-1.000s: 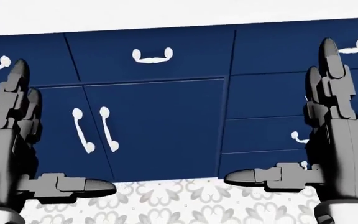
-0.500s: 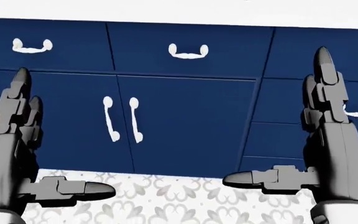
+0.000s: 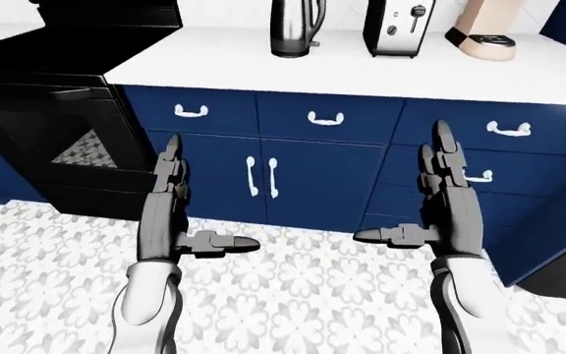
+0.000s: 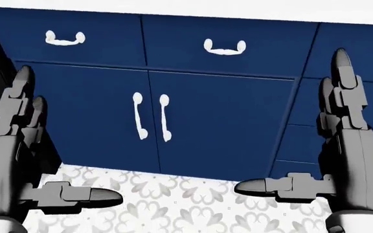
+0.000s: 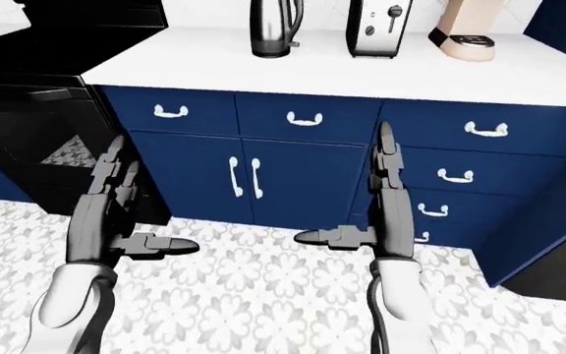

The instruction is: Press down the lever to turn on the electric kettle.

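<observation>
Left-eye view: electric kettle (image 3: 295,28) upright on white table (image 3: 361,74), near top edge, long axis vertical, top cropped; handle toward view's right. Lever not discernible. Just right: toaster (image 3: 397,28), then beige appliance (image 3: 482,33). Black stove (image 3: 57,110) at left. Left hand (image 3: 170,214) and right hand (image 3: 445,210) raised over patterned floor (image 3: 293,295), fingers spread, thumbs pointing inward, holding nothing, well apart from kettle.

Head view: kettle and tabletop items out of frame; only blue cabinet doors (image 4: 193,121) with white handles (image 4: 151,116), both spread hands, floor strip.

Right-eye view: near-identical scene; more of drawer stack (image 5: 460,177) visible at right.
</observation>
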Available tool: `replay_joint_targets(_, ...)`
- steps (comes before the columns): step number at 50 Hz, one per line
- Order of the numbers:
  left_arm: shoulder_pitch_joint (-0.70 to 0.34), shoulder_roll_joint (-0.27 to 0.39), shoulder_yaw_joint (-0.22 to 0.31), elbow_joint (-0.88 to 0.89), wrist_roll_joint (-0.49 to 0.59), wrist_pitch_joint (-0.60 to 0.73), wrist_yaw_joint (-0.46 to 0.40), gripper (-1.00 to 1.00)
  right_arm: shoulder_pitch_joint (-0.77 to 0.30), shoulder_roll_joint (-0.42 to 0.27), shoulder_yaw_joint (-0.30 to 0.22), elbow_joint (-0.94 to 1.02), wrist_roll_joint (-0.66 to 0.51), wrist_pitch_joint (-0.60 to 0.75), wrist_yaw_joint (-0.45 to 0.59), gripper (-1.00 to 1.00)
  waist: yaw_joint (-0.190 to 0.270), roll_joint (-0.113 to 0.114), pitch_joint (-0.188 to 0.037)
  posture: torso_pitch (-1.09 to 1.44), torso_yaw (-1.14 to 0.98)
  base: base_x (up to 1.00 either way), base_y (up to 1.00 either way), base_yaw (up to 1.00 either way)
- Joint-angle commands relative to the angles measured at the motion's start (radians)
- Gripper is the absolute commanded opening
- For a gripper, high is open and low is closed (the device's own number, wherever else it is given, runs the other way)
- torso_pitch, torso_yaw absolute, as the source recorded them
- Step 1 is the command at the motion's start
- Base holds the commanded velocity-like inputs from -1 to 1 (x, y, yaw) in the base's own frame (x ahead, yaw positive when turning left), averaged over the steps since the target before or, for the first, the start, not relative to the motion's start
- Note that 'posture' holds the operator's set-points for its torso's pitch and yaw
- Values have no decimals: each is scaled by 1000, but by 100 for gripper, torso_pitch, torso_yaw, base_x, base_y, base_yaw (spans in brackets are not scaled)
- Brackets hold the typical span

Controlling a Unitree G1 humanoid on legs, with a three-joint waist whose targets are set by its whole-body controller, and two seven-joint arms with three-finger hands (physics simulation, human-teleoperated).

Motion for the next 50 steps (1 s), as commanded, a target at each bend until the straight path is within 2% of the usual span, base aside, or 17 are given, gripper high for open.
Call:
replay_joint_targets(1, -14, 5, 10, -36, 1, -39, 6, 100, -20, -1, 5, -48, -7, -40, 0, 100, 4, 1, -10, 0, 0, 16, 0, 0)
replay_joint_targets(3, -14, 4, 10, -40, 1, -37, 7, 100, -19, -1, 3, -48, -8, -43, 2, 100, 5, 28, -3, 0, 0, 17, 0, 0)
replay_joint_targets(9, -28, 9, 14, -58, 2, -6, 6, 100, -17, 1, 4, -49, -15, -42, 2, 100, 2, 6, -15, 0, 0, 18, 0, 0)
replay_joint_targets(13, -18, 8, 16, -42, 0, -32, 6, 100, -18, -1, 4, -42, -27, -44, 1, 100, 9, -43, -9, 0, 0, 18, 0, 0)
replay_joint_targets(15, -25, 10, 17, -47, 0, -20, 6, 100, -19, -1, 4, -40, -31, -46, 3, 100, 8, -106, -28, 0, 0, 18, 0, 0)
replay_joint_targets(16, -27, 10, 18, -47, -1, -19, 6, 100, -20, -2, 6, -40, -38, -44, 2, 100, -3, -65, -13, 0, 0, 18, 0, 0)
replay_joint_targets(19, -18, 9, 17, -38, -1, -36, 7, 100, -19, -1, 5, -43, -40, -42, 3, 100, -2, -69, -12, 0, 0, 17, 0, 0)
replay_joint_targets(24, -31, 12, 20, -64, -2, 3, 6, 100, -14, 1, 9, -53, -47, -38, 7, 100, -3, -21, 0, 0, 0, 18, 0, 0)
replay_joint_targets(26, -29, 11, 19, -64, -2, 1, 6, 100, -12, 1, 11, -60, -54, -38, 8, 100, -7, 19, -7, 0, 0, 18, 0, 0)
replay_joint_targets(27, -30, 12, 20, -63, -2, 0, 6, 100, -11, -2, 12, -65, -68, -39, 7, 100, -8, 55, -19, 0, 0, 19, 0, 0)
replay_joint_targets(31, -30, 12, 22, -64, -3, 1, 6, 100, -15, 1, 11, -61, -66, -42, 11, 100, 9, 35, -8, 0, 0, 19, 0, 0)
replay_joint_targets(36, -33, 13, 23, -57, -4, -3, 7, 100, -19, 0, 10, -59, -72, -42, 10, 100, 12, -13, -8, 0, 0, 18, 0, 0)
replay_joint_targets(38, -36, 14, 23, -59, -3, 2, 7, 100, -20, 1, 11, -63, -75, -38, 9, 100, 15, -46, -10, 0, 0, 18, 0, 0)
replay_joint_targets(40, -35, 14, 23, -56, -3, -3, 7, 100, -21, 1, 12, -63, -77, -35, 9, 100, 13, -110, -31, 0, 0, 18, 0, 0)
replay_joint_targets(41, -35, 14, 23, -57, -3, -2, 7, 100, -21, 1, 12, -62, -78, -34, 9, 100, 1, -70, -21, 0, 0, 17, 0, 0)
replay_joint_targets(44, -35, 14, 23, -55, -3, -4, 8, 100, -22, 1, 13, -55, -79, -32, 9, 100, -3, -72, -17, 0, 0, 18, 0, 0)
replay_joint_targets(50, -33, 14, 23, -59, -3, -2, 7, 100, -20, 1, 13, -59, -82, -31, 12, 100, -6, -9, -4, 0, 0, 18, 0, 0)
